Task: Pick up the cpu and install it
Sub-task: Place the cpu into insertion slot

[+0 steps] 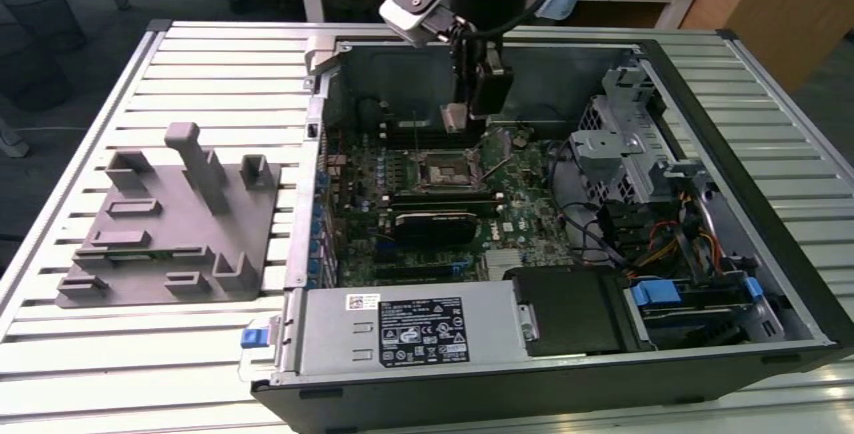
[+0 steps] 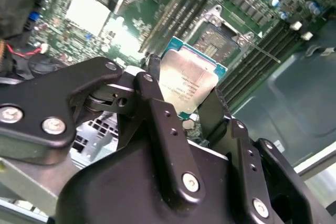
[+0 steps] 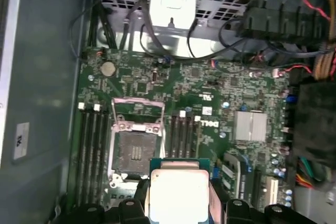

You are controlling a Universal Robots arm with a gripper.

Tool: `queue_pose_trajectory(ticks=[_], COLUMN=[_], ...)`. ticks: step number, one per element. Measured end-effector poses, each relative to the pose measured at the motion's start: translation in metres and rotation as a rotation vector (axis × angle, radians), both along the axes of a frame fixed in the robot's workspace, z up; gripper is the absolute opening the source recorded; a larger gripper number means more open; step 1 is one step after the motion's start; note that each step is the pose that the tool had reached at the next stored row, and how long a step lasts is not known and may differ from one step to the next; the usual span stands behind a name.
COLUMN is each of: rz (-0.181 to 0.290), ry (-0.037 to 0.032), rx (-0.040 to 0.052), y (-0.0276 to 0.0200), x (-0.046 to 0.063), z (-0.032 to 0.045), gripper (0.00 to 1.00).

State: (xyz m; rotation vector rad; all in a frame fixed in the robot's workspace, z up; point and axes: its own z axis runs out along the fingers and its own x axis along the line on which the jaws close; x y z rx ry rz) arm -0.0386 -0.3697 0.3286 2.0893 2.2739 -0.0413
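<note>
Over the motherboard [image 3: 210,82] near its open socket [image 3: 135,153], the tool [image 2: 181,85] grips the cpu [image 3: 178,195].

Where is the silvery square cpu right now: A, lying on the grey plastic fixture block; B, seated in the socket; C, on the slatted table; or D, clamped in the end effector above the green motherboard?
D: the silvery flat square cpu is clamped in the black end effector above the green motherboard, whose black socket lies open and empty in the first wrist view.
</note>
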Motion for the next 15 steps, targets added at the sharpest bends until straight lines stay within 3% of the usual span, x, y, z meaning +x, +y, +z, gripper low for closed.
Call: queue_pose_trajectory(ticks=[3,8,15], rz=[0.0,0.0,0.0], ry=[0.0,0.0,0.0], rx=[0.0,-0.0007,-0.0006], y=[0.0041,0.0054,0.0125], x=[0.0,0.0,0.001], z=[-0.0026,-0.0051,-0.0129], gripper=[0.53,0.53,0.53])
